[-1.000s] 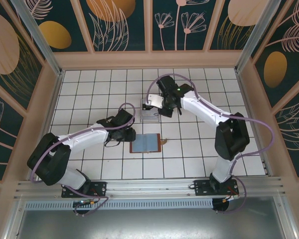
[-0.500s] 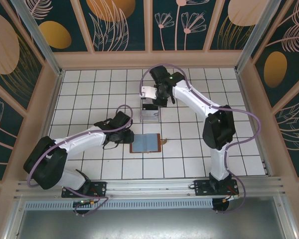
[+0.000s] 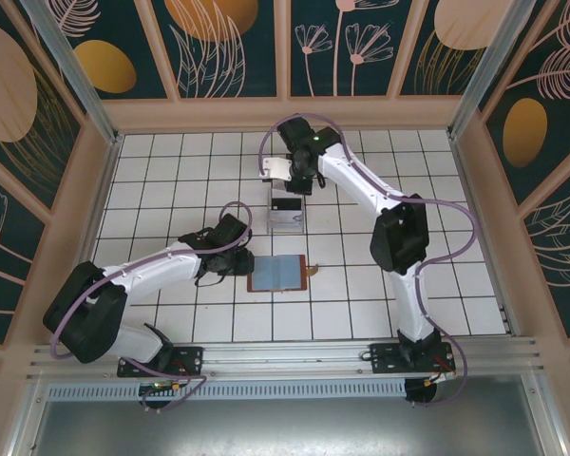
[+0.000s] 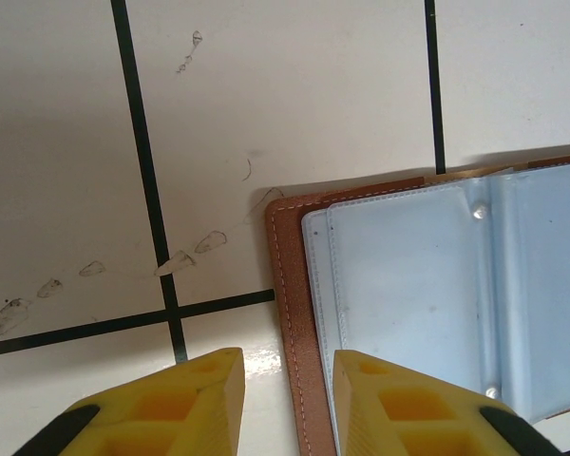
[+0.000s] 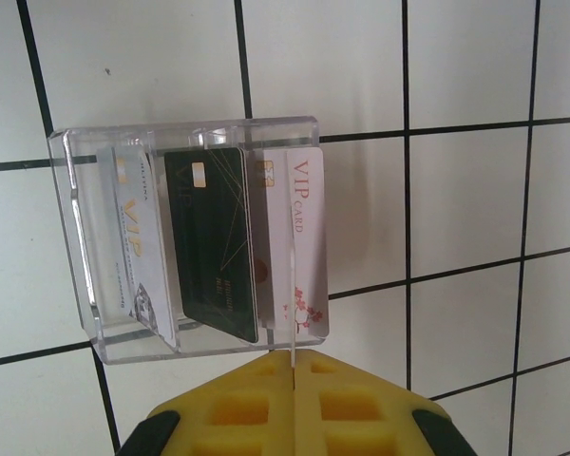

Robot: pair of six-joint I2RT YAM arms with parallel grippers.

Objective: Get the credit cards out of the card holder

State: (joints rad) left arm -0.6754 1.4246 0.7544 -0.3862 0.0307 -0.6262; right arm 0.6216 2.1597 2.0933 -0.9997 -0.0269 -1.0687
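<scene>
Left pincer parted (slightly), right pincer closed, arm outstretched

pink card: "VIP CARD" | white card: "VIP" | black card: unreadable

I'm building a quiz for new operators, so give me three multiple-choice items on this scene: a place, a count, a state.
1. Where are the credit cards? A in the clear stand; B in the card holder; C on bare tiles.
2. How many cards are there? A two; B three; C five.
3. The card holder is: A folded shut; B lying open; C lifted off the table.
Answers: A, they sit inside the acrylic; B, one whitish, one black, one pink; B, its blue sleeves face up.
</scene>
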